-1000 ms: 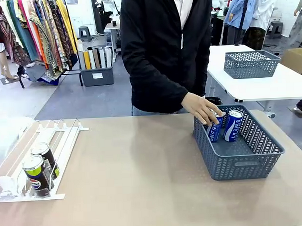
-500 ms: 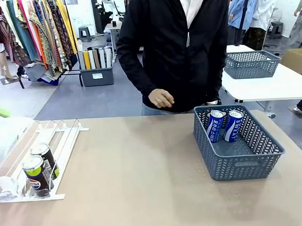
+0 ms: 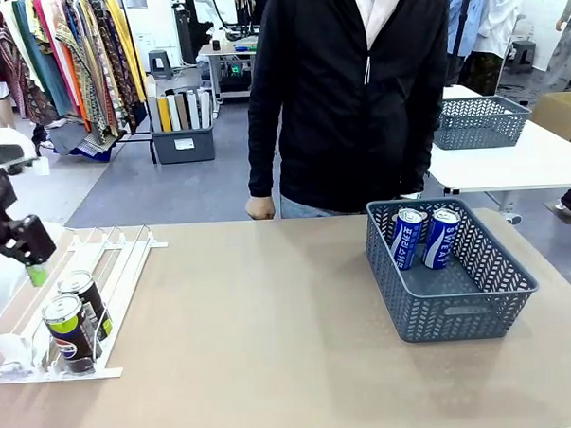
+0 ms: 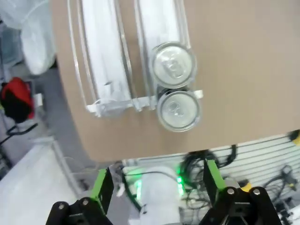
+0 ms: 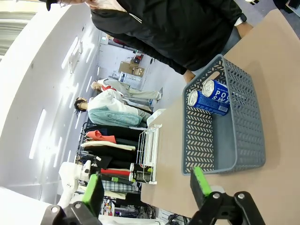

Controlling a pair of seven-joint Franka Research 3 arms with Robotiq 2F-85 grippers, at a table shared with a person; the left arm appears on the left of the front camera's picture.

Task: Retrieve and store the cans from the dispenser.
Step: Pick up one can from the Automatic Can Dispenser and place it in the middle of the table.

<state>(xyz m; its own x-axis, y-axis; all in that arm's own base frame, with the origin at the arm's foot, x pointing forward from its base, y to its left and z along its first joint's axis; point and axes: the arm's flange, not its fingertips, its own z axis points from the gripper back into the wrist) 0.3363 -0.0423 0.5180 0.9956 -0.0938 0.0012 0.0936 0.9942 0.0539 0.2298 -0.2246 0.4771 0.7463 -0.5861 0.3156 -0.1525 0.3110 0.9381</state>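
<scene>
Two black Pepsi cans stand one behind the other at the near end of the white dispenser, against its clear stoppers. My left gripper hangs open just above and to the left of them. In the left wrist view it looks down on the two silver can tops and the dispenser rails, with nothing between its fingers. Two blue Pocari Sweat cans lean in the grey basket. My right gripper is open and well off from the basket and its blue cans.
A person in a black jacket stands at the table's far edge, one hand hanging by the edge. A second grey basket sits on a white table behind. The brown tabletop between dispenser and basket is bare.
The person let go of a blue can in the basket, drew the hand back and straightened up. My left arm has come into the front view above the dispenser.
</scene>
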